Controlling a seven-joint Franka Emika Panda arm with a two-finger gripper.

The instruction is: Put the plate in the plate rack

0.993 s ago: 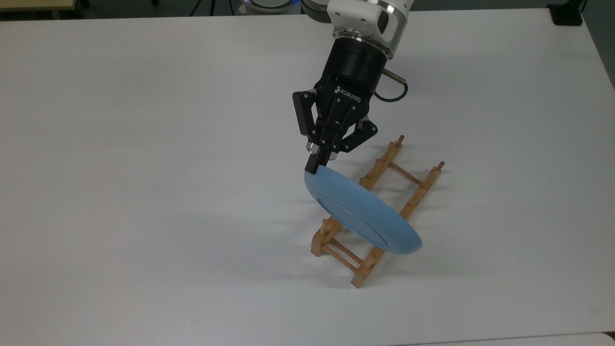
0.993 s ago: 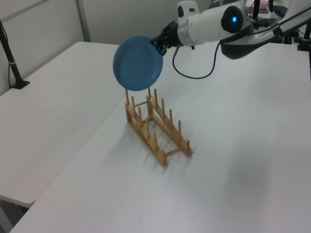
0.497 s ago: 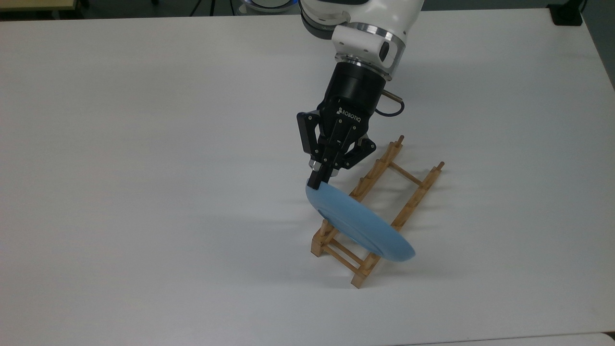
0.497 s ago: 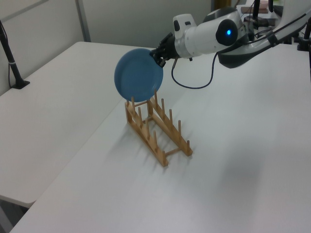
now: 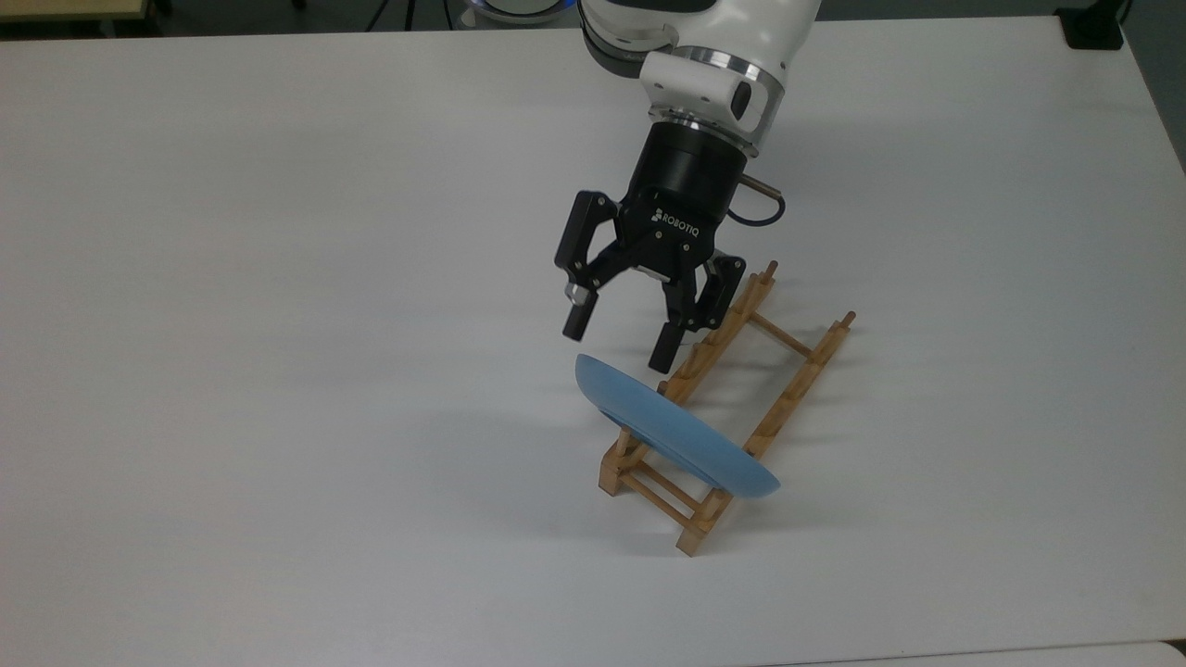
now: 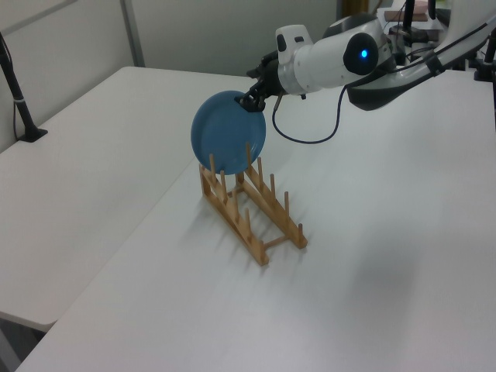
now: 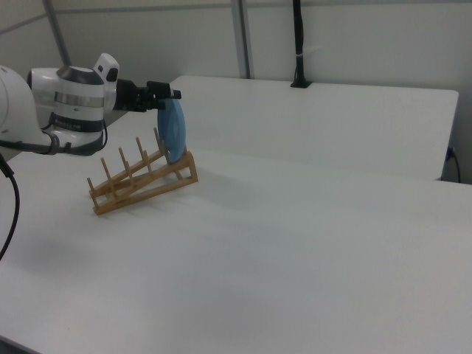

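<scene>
The light-blue plate (image 5: 676, 431) stands on edge, tilted, between the pegs at one end of the wooden plate rack (image 5: 799, 369), the end nearest the top view's bottom. My gripper (image 5: 618, 345) hovers just above the plate's upper rim, open, with nothing between its fingers. In the left view the plate (image 6: 229, 132) leans in the far end of the rack (image 6: 260, 211), with the gripper (image 6: 252, 99) at its top edge. The right view has the plate (image 7: 175, 130) upright in the rack (image 7: 140, 184), beside the gripper (image 7: 164, 96).
The rack sits on a wide white table (image 5: 278, 278). A black clamp post (image 6: 23, 116) stands at the left view's left table edge. A black pole (image 7: 299, 44) rises behind the far table. A dark object (image 5: 1093, 28) sits at the top view's upper right corner.
The gripper lowered the plate into the rack, then opened and let it go. The plate now rests lower between the pegs, and the fingers are spread apart above it.
</scene>
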